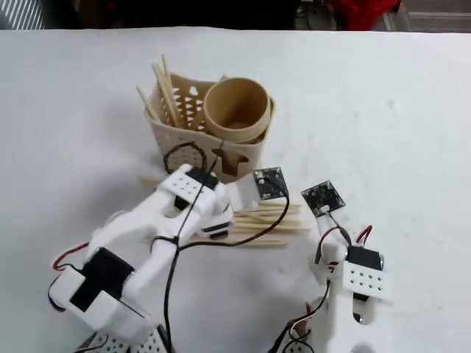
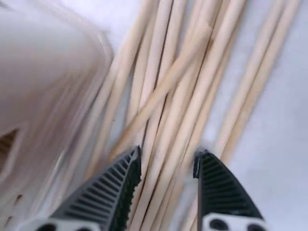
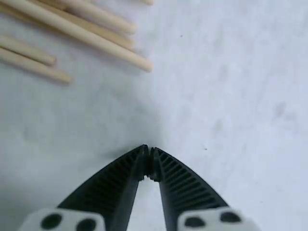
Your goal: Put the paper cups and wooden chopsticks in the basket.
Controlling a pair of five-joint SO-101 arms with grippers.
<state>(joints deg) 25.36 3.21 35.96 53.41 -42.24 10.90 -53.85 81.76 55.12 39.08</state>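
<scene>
Nearest the front edge of the white counter (image 1: 397, 110), the two white arms rise side by side. The right tool (image 3: 148, 155) is closed, its black ribbed tips pressed together with nothing between them. It hangs over bare counter, near the cut ends of a few sticks but apart from them. The surface under it is pale, matte and faintly speckled.

A little farther in, a bundle of loose pale wooden chopsticks (image 1: 268, 224) lies flat on the counter, partly crossed over one another. The left tool (image 2: 168, 161) is open above this bundle, one jaw on each side of several sticks, not clamped on them.

Just beyond the bundle stands the cream perforated plastic basket (image 1: 188, 140), upright, its wall close beside the sticks in the left wrist view. Inside it sit the brown paper cups (image 1: 235, 109), which seem nested one in another, mouth up on the right side. Several more upright wooden chopsticks (image 1: 165, 92) lean out of the left side.

Past the basket the counter runs bare to its far edge, where the room is dark, with a red object (image 1: 360, 11) at the right.
</scene>
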